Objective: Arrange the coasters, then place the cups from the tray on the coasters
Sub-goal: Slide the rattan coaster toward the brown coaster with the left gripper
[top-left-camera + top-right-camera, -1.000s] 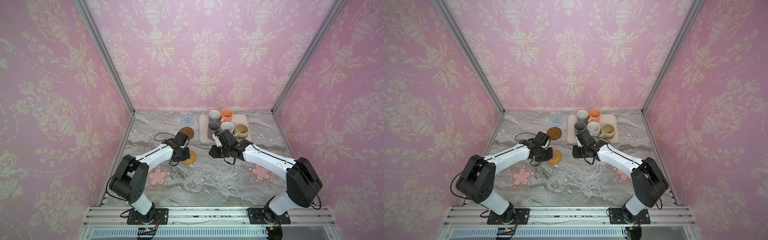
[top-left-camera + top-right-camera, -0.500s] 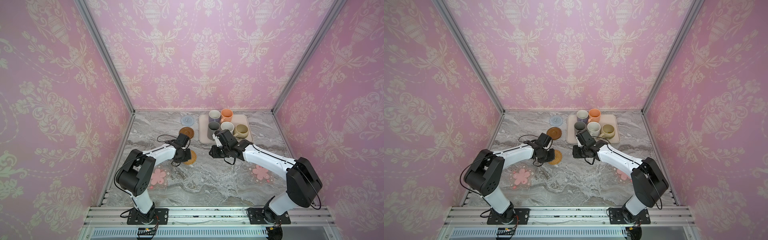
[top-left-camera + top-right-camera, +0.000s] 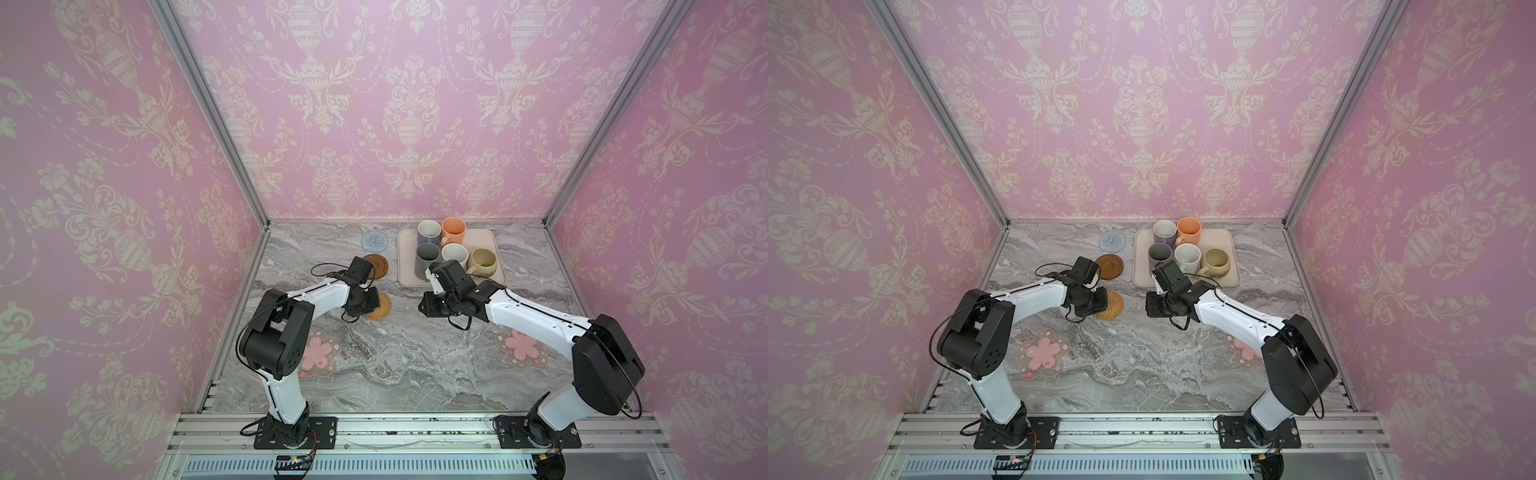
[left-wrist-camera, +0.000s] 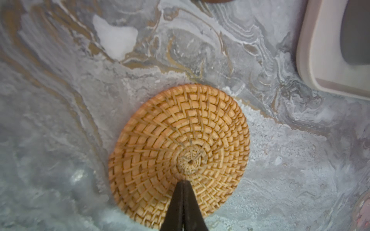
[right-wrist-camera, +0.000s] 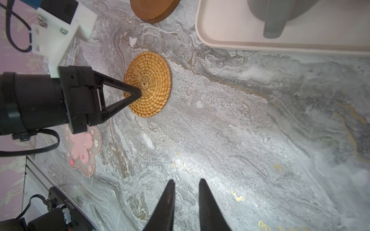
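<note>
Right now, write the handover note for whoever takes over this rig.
Left gripper: shut, tips on the tan rattan round coaster, left of centre.
Right gripper: part open, empty, above the marble tabletop.
Coasters: light-blue woven round and brown disc left of the pale pinkish-beige rectangular tray; two clear pink-blossom flower mats, near-left and near-right.
Done: nothing placed; lavender, peach-orange, dark grey, speckled white, beige-yellow mugs all on tray.
Left: finish arranging coasters, then place all five cups.
</note>
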Robot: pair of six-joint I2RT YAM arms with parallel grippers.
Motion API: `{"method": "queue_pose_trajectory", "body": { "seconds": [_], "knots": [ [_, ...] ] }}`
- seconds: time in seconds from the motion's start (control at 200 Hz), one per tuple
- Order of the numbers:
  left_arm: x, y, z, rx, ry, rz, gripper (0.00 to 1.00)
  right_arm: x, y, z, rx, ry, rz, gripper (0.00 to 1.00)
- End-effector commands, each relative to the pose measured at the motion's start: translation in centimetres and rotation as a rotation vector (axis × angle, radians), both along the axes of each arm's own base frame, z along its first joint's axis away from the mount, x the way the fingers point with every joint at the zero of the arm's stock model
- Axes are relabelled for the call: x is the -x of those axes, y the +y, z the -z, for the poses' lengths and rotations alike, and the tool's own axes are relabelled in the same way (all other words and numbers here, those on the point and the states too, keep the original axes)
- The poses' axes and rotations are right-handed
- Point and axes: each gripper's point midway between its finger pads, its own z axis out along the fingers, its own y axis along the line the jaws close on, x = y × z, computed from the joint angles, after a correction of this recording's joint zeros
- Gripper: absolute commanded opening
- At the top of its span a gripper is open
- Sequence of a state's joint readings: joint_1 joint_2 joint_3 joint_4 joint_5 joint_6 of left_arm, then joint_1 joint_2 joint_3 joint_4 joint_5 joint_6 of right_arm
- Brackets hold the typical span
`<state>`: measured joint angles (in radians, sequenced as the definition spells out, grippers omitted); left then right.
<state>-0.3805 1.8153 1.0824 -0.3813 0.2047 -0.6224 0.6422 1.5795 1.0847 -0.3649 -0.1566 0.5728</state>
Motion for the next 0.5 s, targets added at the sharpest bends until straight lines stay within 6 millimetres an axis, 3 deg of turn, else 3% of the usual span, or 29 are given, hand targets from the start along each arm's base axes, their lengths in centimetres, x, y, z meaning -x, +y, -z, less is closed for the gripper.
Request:
{"method": "queue_pose_trajectory", "body": {
  "seconds": [0.0, 0.495],
  "knots": [
    [0.5, 2.4, 3.1, -0.11, 0.067, -0.028, 0.08, 0.3, -0.5, 0.2, 0.031, -0.003, 0.003, 0.24],
    [-1.3, 3.3, 3.3, -0.092, 0.067, -0.047, 0.08, 0.4, -0.6, 0.1, 0.042, -0.001, -0.004, 0.24]
  ]
}}
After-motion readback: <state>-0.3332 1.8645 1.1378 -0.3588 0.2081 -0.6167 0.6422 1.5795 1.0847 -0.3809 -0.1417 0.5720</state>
